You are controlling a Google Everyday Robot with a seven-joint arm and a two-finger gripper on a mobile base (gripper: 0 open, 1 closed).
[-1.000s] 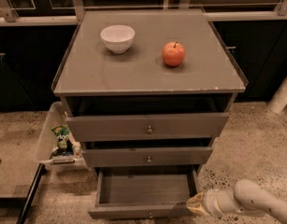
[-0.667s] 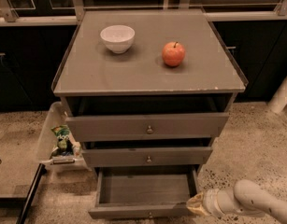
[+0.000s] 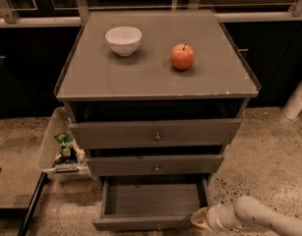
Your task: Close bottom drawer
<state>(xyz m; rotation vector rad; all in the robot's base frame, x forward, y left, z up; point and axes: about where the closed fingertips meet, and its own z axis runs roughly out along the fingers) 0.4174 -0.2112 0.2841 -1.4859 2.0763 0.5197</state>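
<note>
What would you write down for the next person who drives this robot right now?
Tool: low, at the right front corner of the grey wooden bottom drawer; I cannot tell whether it touches.
Drawer: pulled well out, with its small round knob facing the camera.
Done: the tool is at the drawer front and nothing is closed yet.
Left: push the slim front panel straight in until the drawer is shut.

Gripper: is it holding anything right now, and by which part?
Cannot be told. The gripper sits at the front right corner of the open bottom drawer; whether it grips the panel or merely meets it is not visible.
</note>
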